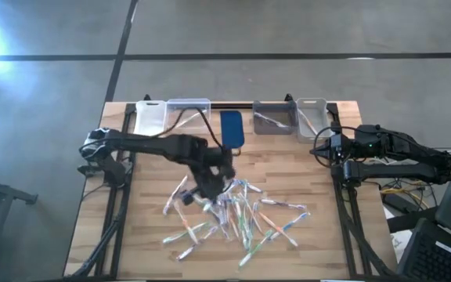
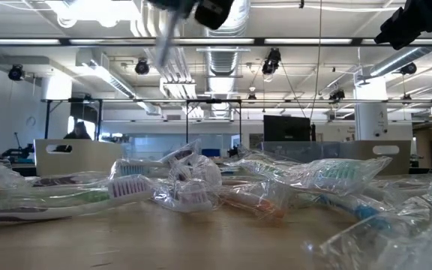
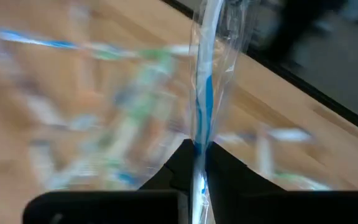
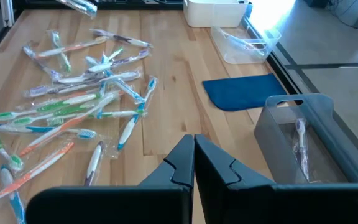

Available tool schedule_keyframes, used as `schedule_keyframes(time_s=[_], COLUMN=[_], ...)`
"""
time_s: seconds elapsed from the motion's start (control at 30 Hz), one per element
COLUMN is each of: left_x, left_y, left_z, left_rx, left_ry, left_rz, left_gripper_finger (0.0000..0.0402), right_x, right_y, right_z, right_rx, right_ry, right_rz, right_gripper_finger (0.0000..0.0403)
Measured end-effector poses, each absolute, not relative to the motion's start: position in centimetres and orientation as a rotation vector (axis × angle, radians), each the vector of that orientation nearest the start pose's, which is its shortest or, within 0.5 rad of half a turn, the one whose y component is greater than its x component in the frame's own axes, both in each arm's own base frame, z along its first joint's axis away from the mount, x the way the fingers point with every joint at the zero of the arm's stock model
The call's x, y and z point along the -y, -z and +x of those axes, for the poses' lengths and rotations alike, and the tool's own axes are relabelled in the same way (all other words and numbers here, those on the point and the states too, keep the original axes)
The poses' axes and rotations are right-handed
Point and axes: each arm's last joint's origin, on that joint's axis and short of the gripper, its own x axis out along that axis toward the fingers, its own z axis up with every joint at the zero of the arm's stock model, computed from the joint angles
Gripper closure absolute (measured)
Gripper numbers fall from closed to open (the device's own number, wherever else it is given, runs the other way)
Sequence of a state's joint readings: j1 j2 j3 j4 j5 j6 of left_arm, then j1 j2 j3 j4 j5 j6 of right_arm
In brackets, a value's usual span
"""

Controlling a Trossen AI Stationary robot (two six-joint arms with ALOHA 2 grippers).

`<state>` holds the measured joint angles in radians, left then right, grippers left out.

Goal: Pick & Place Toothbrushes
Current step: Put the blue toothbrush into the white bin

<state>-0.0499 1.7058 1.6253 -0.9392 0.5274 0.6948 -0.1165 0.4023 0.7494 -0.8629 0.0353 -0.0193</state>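
Wood table (image 1: 147,235); left claw (image 3: 197,177) grips wrapped toothbrush (image 3: 205,93) (blue-accented)

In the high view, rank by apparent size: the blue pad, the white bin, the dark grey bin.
1. Dark grey bin
2. White bin, close to the grey one, so that order is unsure
3. Blue pad, smallest

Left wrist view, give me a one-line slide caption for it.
Left pincer shut on a blue-and-white wrapped toothbrush, lifted above the blurred toothbrush pile on the wooden table.
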Motion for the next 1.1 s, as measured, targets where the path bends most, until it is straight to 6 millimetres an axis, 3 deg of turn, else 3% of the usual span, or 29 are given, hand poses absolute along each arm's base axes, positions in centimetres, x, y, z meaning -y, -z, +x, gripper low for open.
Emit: schedule_keyframes(time_s=[0.23,0.43,0.6,0.8,0.97,1.1], left_x=[-0.8,-5.9,-10.2,-14.6,-17.0,-18.0], left_y=[-38.6,-44.0,-47.4,-49.9,-51.0,-50.3], left_z=[37.2,35.9,33.0,27.7,23.5,20.8], left_rx=[-0.568,-0.473,-0.501,-0.612,-0.677,-0.803], left_ry=[0.370,-0.053,-0.336,-0.593,-0.762,-0.930], left_rz=[0.235,0.278,0.287,0.213,0.093,0.029], left_gripper_finger=[0.0375,0.0376,0.0376,0.0376,0.0376,0.0376], right_x=[0.9,0.9,0.9,0.9,0.9,0.9], right_y=[-29.9,-29.9,-29.9,-29.9,-29.9,-29.9], right_z=[7.1,7.1,7.1,7.1,7.1,7.1], right_rx=[-0.517,-0.517,-0.517,-0.517,-0.517,-0.517], right_ry=[0.144,0.143,0.143,0.143,0.144,0.144], right_rz=[0.002,0.002,0.002,0.002,0.002,0.002], right_gripper_finger=[0.0394,0.0394,0.0394,0.0394,0.0394,0.0394])
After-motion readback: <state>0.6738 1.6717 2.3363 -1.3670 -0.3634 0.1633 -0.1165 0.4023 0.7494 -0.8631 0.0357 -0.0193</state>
